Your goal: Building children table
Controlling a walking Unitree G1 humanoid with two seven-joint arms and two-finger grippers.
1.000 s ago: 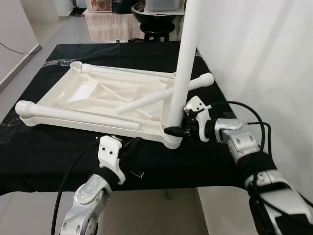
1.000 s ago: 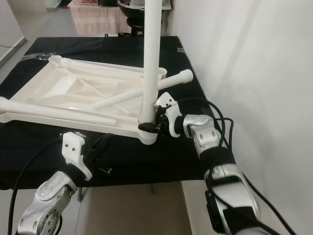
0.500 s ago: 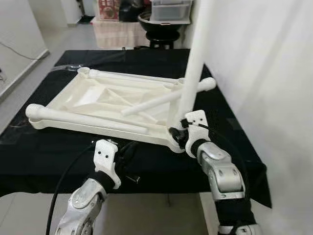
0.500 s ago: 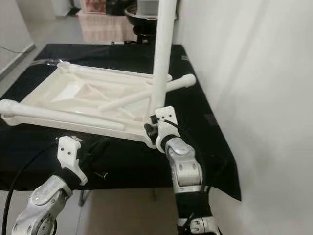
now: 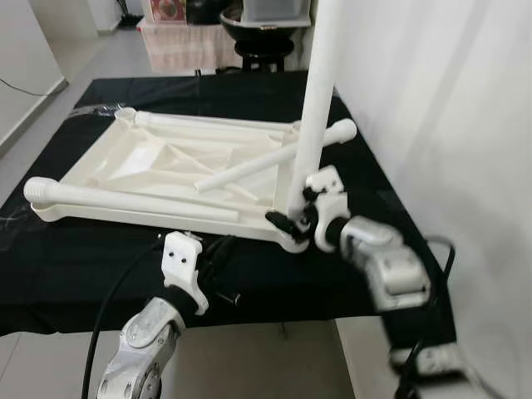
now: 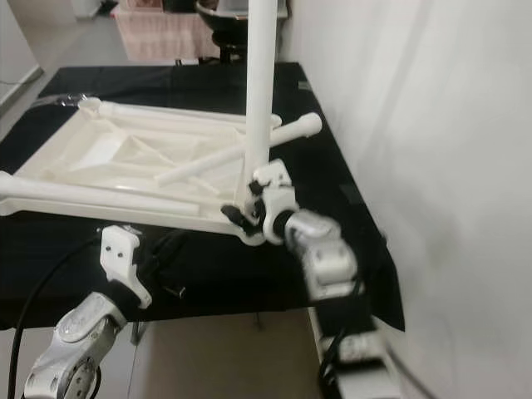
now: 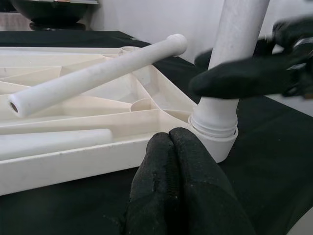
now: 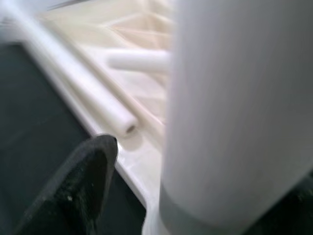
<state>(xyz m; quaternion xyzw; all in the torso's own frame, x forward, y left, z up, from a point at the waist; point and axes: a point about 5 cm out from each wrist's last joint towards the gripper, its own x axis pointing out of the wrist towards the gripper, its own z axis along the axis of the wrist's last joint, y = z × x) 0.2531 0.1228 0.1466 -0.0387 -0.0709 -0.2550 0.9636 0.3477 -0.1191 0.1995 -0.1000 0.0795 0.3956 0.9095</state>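
The white tabletop (image 5: pixel 158 158) lies upside down on the black-covered table (image 5: pixel 83 266). One white leg (image 5: pixel 320 83) stands upright in its near right corner socket (image 7: pixel 213 134). My right gripper (image 5: pixel 293 214) is open around the base of that leg, one finger (image 7: pixel 234 78) crossing the leg's near side. A loose leg (image 5: pixel 266 162) lies diagonally across the tabletop, another (image 5: pixel 125 199) rests along its front edge, and a third (image 5: pixel 208 123) along the far edge. My left gripper (image 5: pixel 226 248) is shut and empty, hovering just in front of the tabletop's front rim, its fingertips (image 7: pixel 169 139) pointing toward the socket.
A white wall (image 5: pixel 432 125) runs close along the table's right side. Beyond the far edge stand a dark stool with a bowl (image 5: pixel 258 25) and a cloth-draped stand (image 5: pixel 179 41). Open floor (image 5: pixel 33 116) lies to the left. A black cable (image 5: pixel 116 307) trails from my left arm.
The head view shifted. My right arm swung around the upright leg's base, from the right, to below, and back to the lower right, staying on it. The left gripper barely moved.
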